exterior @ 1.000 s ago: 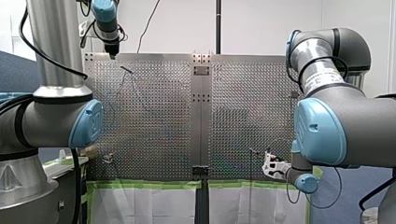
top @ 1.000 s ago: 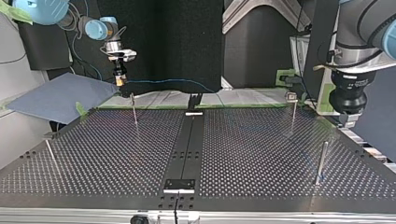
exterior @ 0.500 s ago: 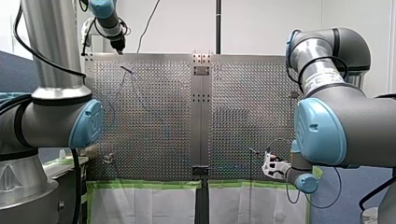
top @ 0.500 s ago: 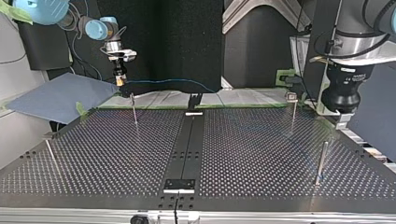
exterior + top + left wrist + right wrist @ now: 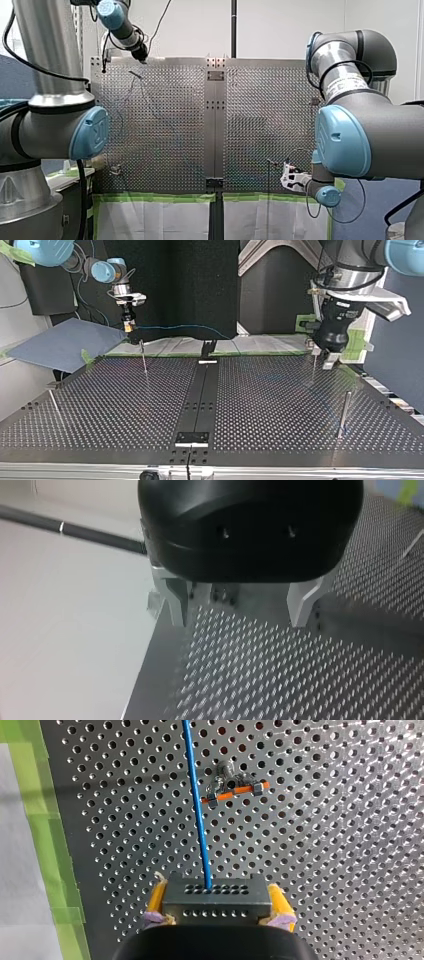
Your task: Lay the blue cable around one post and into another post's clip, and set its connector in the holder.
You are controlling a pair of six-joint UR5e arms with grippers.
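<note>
the right claw (image 5: pixel 216 909) was pinching the dark connector (image 5: pixel 216 895) by its two flat sides, its yellow pads (image 5: pixel 158 901) pressed to the block, and the blue cable (image 5: pixel 198 810) ran out of the block's face ahead of the claw, passing just beside a short post with an orange clip (image 5: pixel 232 789) without lying in it. in the top view that claw (image 5: pixel 129 326) hung at the upper left by the counter's far edge, and the cable (image 5: pixel 185 326) trailed in a slack line toward the middle. the left claw (image 5: pixel 240 605) had its metal fingers (image 5: pixel 172 597) spread with nothing between them, over a corner of the perforated counter (image 5: pixel 280 680); it showed at the upper right of the top view (image 5: pixel 321 354), near a thin post (image 5: pixel 314 371). the cable looked thin, light and limp, likely to sag and swing, so the stiff connector seemed the sound place to hold, with a second grip on the cable close to a post for guiding. the counter was bare metal full of holes, edged with green tape (image 5: pixel 87 359), a dark backdrop (image 5: pixel 200 285) behind it; i could not tell which fitting was the holder
</note>
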